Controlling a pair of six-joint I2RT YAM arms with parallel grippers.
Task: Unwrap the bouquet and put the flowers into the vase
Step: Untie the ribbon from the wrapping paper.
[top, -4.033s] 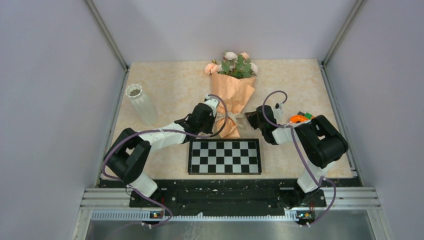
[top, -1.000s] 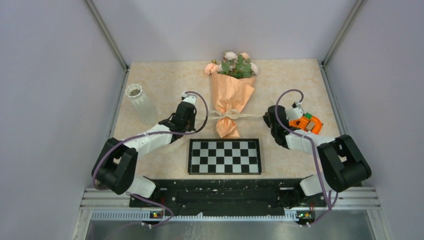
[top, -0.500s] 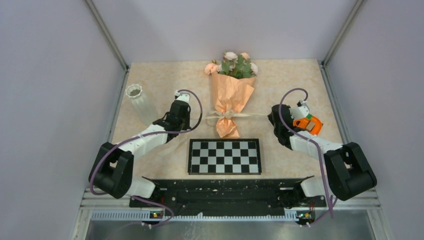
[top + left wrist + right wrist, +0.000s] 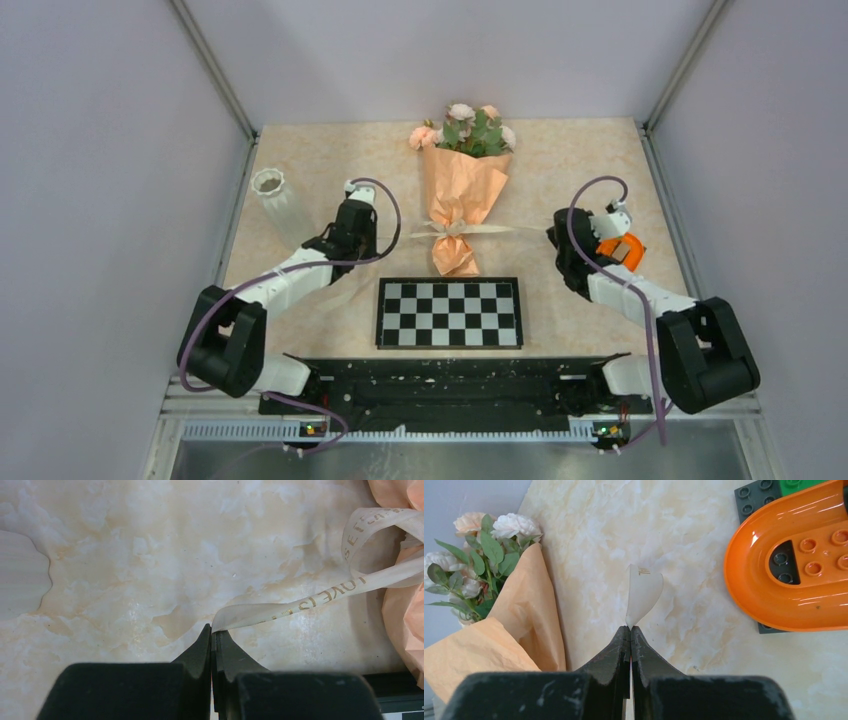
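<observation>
While the bouquet (image 4: 462, 190) lies between them, the left gripper (image 4: 212, 635) and the right gripper (image 4: 630, 630) are each clamped on one ribbon (image 4: 300, 602) end.

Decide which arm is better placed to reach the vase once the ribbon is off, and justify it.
Left, probably. The vase stands near the left pincer; the right pincer sits across the bouquet. Both are shut on ends of the ribbon, so either must release first.

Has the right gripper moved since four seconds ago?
Yes: the right gripper slid right, from beside the bouquet past the right edge of the checkerboard, pinching the ribbon.
</observation>
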